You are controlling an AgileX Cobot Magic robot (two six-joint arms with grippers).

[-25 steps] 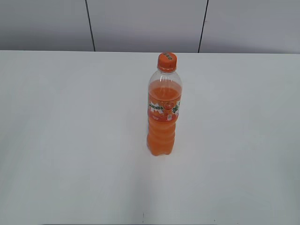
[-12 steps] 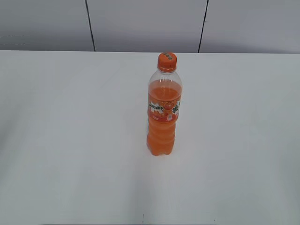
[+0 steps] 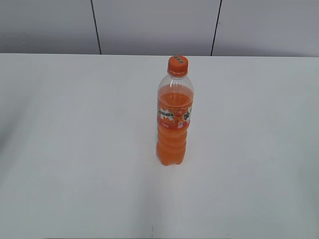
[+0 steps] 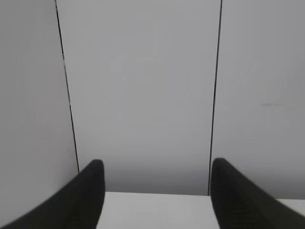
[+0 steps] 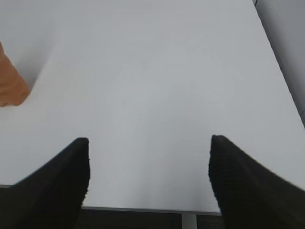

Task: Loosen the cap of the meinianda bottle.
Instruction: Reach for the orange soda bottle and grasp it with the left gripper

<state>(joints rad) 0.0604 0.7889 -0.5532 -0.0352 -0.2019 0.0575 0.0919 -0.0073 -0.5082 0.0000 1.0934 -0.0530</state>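
Both grippers are spread wide and holding nothing: the left gripper (image 4: 155, 191) faces the wall past the table's far edge, the right gripper (image 5: 148, 179) hangs over the table (image 3: 75, 149) near its edge. The bottle (image 3: 174, 117) stands upright mid-table, cap (image 3: 177, 65) on, well apart from both.

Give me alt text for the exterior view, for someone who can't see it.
A tall clear meinianda bottle of orange drink stands upright on a white table, slightly right of center, with its orange cap on. A grey paneled wall runs behind the table, and no robot arm or gripper appears in this view.
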